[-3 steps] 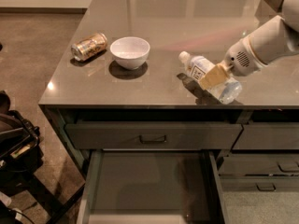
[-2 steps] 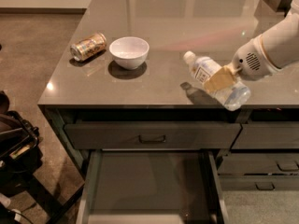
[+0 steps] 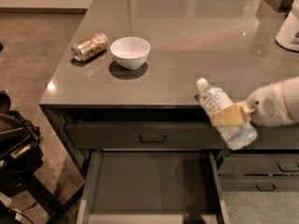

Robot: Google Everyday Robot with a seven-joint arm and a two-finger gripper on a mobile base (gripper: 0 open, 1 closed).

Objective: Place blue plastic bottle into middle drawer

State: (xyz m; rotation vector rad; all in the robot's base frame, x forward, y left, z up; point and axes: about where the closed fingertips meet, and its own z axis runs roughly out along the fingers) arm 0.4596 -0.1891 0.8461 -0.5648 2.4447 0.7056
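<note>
My gripper (image 3: 230, 116) comes in from the right and is shut on the blue plastic bottle (image 3: 217, 102). The bottle is clear and bluish with a white cap, tilted with the cap up and to the left. It hangs in the air past the counter's front edge, above the right side of the middle drawer (image 3: 149, 181). The drawer is pulled open below the counter, and its flat grey floor shows with nothing on it.
A white bowl (image 3: 130, 52) and a gold-brown can (image 3: 89, 46) lying on its side sit on the grey counter (image 3: 187, 31) at the left. A handled drawer front (image 3: 140, 135) is above the open drawer. More drawers (image 3: 261, 174) are at the right. A dark bag (image 3: 16, 143) sits on the floor at the left.
My gripper has carried the bottle off the counter, forward and down past the front edge, so it now hangs over the open drawer's right side.
</note>
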